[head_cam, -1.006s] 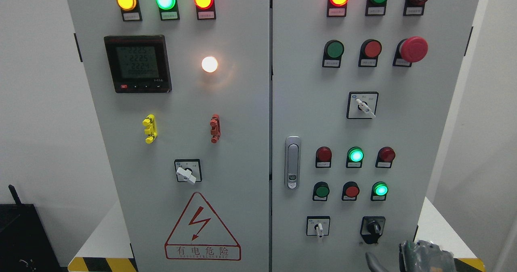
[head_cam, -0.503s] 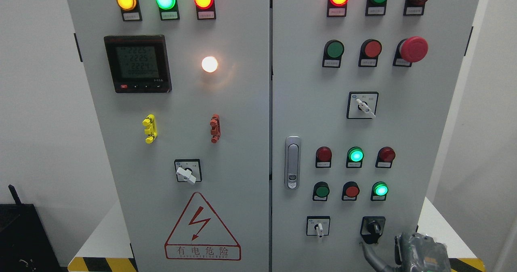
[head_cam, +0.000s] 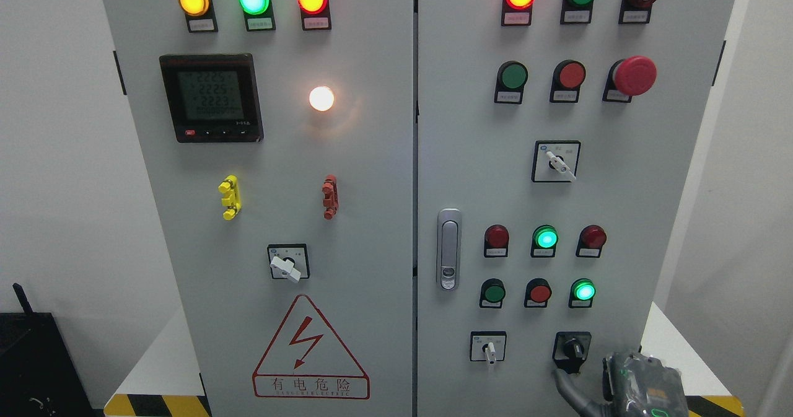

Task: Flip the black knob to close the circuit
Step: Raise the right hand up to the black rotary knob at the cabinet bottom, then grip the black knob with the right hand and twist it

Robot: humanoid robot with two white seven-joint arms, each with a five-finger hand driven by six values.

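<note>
The black knob (head_cam: 572, 349) sits on a black square plate at the lower right of the grey cabinet's right door (head_cam: 619, 206), its handle pointing roughly down. My right hand (head_cam: 641, 385) comes up from the bottom edge, just right of and below the knob. It is open and holds nothing. One grey finger (head_cam: 565, 385) reaches up and left, its tip right under the knob's plate; whether it touches the plate cannot be told. The left hand is out of view.
A white selector switch (head_cam: 489, 347) sits left of the knob, with red and green buttons and lamps (head_cam: 540, 293) above. Higher up are a silver door latch (head_cam: 448, 250) and a red mushroom stop button (head_cam: 633, 75). The cabinet stands on a white base with a hazard-striped edge (head_cam: 155, 404).
My right hand has risen from the bottom edge. Its grey finger has moved up and left, from well below the knob to just under its plate.
</note>
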